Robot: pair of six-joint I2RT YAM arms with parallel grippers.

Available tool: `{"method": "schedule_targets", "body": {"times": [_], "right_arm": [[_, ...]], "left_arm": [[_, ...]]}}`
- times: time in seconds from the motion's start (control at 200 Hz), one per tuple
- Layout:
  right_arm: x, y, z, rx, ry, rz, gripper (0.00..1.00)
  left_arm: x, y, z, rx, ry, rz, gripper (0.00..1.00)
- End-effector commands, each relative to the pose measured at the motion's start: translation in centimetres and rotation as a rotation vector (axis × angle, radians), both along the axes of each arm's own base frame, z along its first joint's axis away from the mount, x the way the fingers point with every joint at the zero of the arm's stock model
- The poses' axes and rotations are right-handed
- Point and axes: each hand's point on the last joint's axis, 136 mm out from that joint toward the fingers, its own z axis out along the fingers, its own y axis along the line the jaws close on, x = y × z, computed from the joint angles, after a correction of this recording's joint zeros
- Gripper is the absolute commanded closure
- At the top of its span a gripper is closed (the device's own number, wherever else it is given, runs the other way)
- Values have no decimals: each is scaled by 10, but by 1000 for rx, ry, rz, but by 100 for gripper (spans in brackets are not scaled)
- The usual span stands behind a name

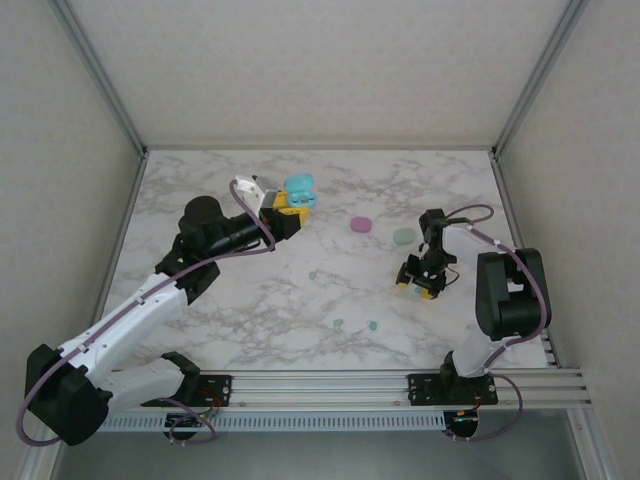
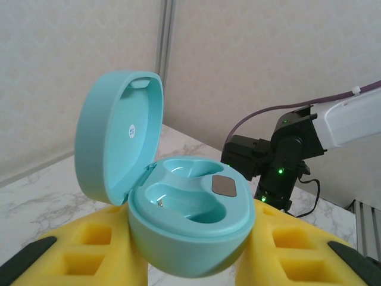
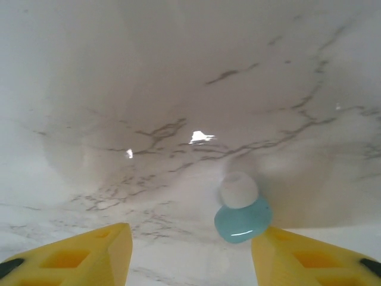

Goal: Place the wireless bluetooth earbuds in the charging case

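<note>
The left tool [image 1: 283, 207] pinched the open teal case [image 2: 190, 220] between its yellow fingers [image 2: 77, 250], lid tipped back. Three earbuds [image 1: 338, 322] lay loose at mid-table [image 1: 250, 300]. Farther right sat a pink case [image 1: 361, 224] and a mint case [image 1: 404, 236]. The right tool [image 3: 190, 256] was spread low over a teal earbud [image 3: 241, 217], which lay on the table close to one finger.
</note>
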Motion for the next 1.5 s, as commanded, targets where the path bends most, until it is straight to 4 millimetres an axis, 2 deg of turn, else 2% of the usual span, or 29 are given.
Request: {"method": "schedule_targets", "body": {"times": [0.0, 0.29, 0.466, 0.646, 0.736, 0.936, 1.206, 1.492], "right_arm": [[3, 13, 5, 60, -17, -21, 44], [25, 34, 14, 159, -75, -17, 44], [32, 40, 20, 183, -88, -4, 44], [33, 38, 41, 181, -130, 46, 44], [40, 22, 45, 78, -170, 80, 45], [49, -10, 32, -122, -146, 188, 44], [46, 2, 19, -45, -101, 332, 46], [42, 4, 6, -29, -42, 342, 48]], "left_arm": [[-3, -3, 17, -14, -41, -12, 72], [-2, -4, 17, -12, -39, -10, 72], [-2, -4, 17, -13, -37, -10, 72], [-3, -3, 17, -11, -34, -4, 72], [-3, -3, 17, -11, -37, -5, 72], [-4, -4, 20, -9, -42, -12, 72], [-4, -5, 19, -9, -39, -7, 72], [-3, -7, 21, -5, -41, -15, 72]]}}
